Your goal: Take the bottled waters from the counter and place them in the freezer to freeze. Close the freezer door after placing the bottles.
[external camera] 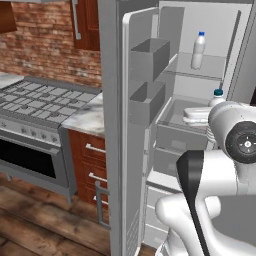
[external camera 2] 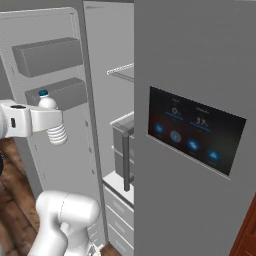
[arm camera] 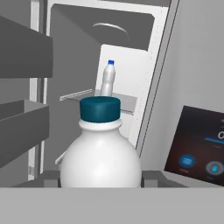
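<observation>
One bottle [external camera: 198, 50] stands on the freezer shelf [external camera: 210, 67]. Pincer [arm camera: 100, 183] grasps the second bottle [arm camera: 100, 153] at the open freezer. Left: shelve it, shut the door [external camera: 127, 150].

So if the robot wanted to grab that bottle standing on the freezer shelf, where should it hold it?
Probably around the middle of its body. The bottle on the shelf stands upright with a thin neck and small blue cap, so the wide round sides give the fingers more to squeeze. Come in level from the open front of the freezer, since walls close off the other sides.
</observation>
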